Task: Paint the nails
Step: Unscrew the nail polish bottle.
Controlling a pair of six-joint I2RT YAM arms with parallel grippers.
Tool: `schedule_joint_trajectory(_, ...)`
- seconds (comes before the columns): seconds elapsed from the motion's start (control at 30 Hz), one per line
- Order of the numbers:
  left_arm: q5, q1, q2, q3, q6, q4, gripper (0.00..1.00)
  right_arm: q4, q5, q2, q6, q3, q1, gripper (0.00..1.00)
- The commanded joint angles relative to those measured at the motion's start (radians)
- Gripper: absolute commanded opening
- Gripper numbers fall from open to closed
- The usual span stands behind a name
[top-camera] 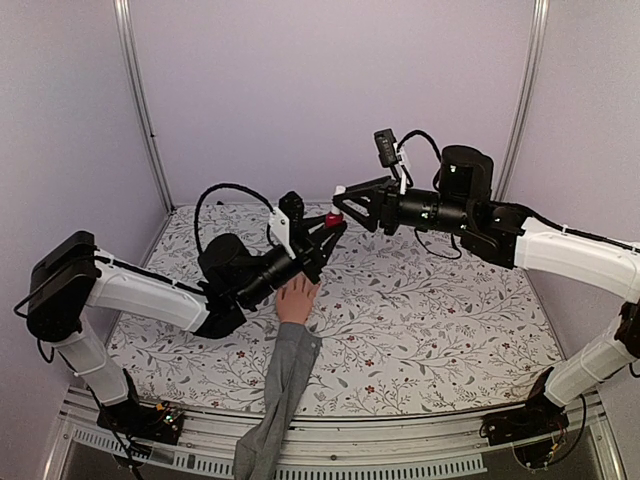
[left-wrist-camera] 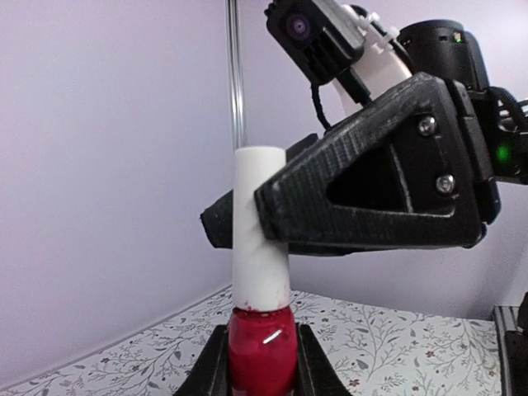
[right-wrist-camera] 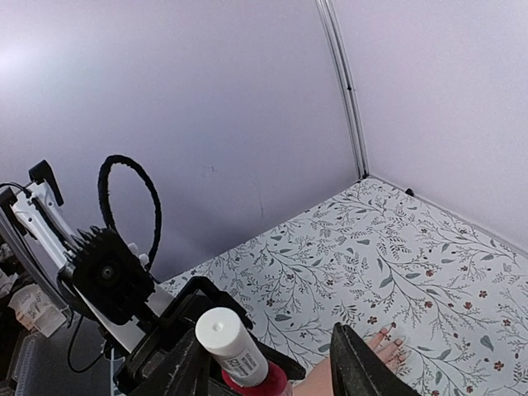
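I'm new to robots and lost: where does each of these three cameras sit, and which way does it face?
Top view: above and behind the arms, looking down on the table; both arms, left gripper, right gripper, person's hand.
Left wrist: looks along the left fingers at the red polish bottle and white cap.
Right wrist: looks out past the right fingers at the left gripper and the white cap.
Shared: both wrist views show the cap.

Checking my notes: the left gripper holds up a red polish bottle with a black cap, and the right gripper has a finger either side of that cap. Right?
No. The cap is white, not black; the left wrist view shows it. The left gripper does hold up the red polish bottle, and the right gripper has a finger either side of the cap.
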Motion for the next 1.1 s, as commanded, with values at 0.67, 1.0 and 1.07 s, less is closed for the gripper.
schedule_joint_trajectory(0.67, -0.199, -0.049, 0.042, 0.107, 0.121, -0.145, 0.05, 0.003, 0.015, 0.053, 0.022, 0.046, 0.003, 0.0)
schedule_joint_trajectory(1.0, -0.183, -0.038, 0.037, 0.134, 0.082, -0.232, 0.23, -0.062, 0.09, 0.036, -0.041, 0.06, 0.003, 0.0)
schedule_joint_trajectory(1.07, -0.183, -0.034, 0.039, 0.141, 0.071, -0.255, 0.24, -0.071, 0.099, 0.036, -0.05, 0.064, 0.005, 0.0)
